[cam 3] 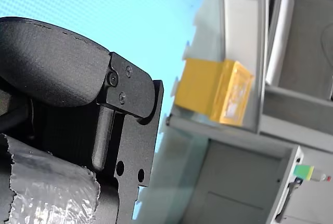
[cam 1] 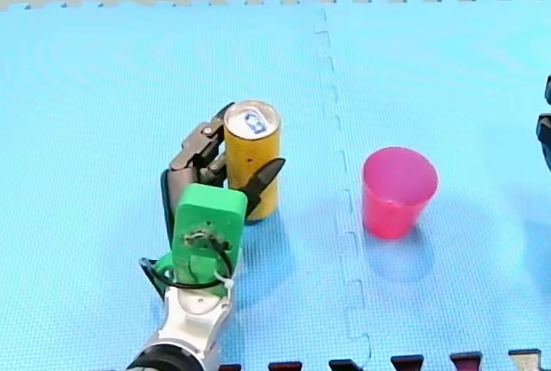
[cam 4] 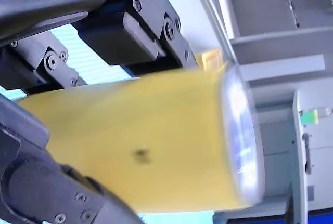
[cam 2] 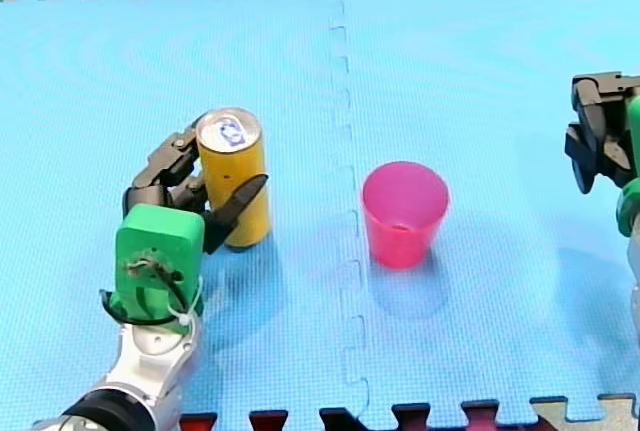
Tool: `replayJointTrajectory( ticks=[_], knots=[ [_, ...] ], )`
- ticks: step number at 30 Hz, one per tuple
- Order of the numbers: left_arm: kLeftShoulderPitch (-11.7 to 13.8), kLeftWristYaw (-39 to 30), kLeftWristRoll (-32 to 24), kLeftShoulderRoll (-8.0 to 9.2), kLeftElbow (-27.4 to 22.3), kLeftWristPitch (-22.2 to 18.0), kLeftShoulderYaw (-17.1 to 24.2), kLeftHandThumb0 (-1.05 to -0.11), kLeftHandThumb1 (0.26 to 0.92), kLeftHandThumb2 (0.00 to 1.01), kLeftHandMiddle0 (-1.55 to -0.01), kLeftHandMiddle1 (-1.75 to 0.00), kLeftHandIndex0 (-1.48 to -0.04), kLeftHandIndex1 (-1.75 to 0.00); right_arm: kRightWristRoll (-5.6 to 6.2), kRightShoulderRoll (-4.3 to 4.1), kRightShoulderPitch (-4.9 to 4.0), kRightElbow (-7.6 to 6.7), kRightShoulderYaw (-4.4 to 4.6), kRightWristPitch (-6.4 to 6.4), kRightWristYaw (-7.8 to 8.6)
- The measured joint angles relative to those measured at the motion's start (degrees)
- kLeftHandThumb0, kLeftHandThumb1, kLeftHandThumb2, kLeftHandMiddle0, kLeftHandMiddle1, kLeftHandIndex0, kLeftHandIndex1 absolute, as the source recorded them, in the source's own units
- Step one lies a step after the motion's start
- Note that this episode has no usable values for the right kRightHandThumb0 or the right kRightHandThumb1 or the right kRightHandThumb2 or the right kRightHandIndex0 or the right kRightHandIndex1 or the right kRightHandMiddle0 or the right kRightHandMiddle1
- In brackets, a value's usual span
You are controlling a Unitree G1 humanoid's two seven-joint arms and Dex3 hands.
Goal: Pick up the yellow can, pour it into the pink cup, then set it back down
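The yellow can is held upright just above the blue foam mat, left of centre. My left hand comes in from the near left and is shut on it: the fingers wrap its left side and the thumb crosses its front. The second wrist view shows this same can pressed between black fingers. To the can's right, upright and apart from it, stands the pink cup. My right hand hovers at the right edge, beyond the cup, holding nothing.
A jigsaw seam runs through the mat between can and cup. The mat's toothed far edge meets grey floor. In the first wrist view a yellow box sits by grey cabinets past the mat.
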Motion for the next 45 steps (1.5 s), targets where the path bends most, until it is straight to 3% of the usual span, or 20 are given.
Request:
replayJointTrajectory(
  ticks=[11,31,36,45],
  knots=[
    [0.00,0.40,0.25,-0.27,0.16,-0.74,0.35,-0.742,0.777,0.00,-0.64,0.00,-0.51,0.00,0.04,-0.09,0.00,-0.09,-0.10,0.05,0.06],
    [0.00,-0.81,0.95,0.06,0.50,-1.96,0.19,-0.923,0.830,0.01,-0.54,0.00,-0.41,0.00,-0.04,-0.09,0.00,-0.15,0.04,0.08,-0.16],
    [0.00,-0.59,3.65,1.25,0.58,-1.26,-1.81,-0.973,0.859,0.01,-0.45,0.00,-0.35,0.00,-0.06,0.00,0.00,-0.15,0.13,0.08,-0.29],
    [1.39,-0.02,7.46,3.99,0.05,0.75,-6.31,-1.028,0.872,0.01,-0.42,0.00,-0.34,0.00,-0.16,0.50,-0.07,-0.15,0.33,0.11,-0.79]
  ],
)
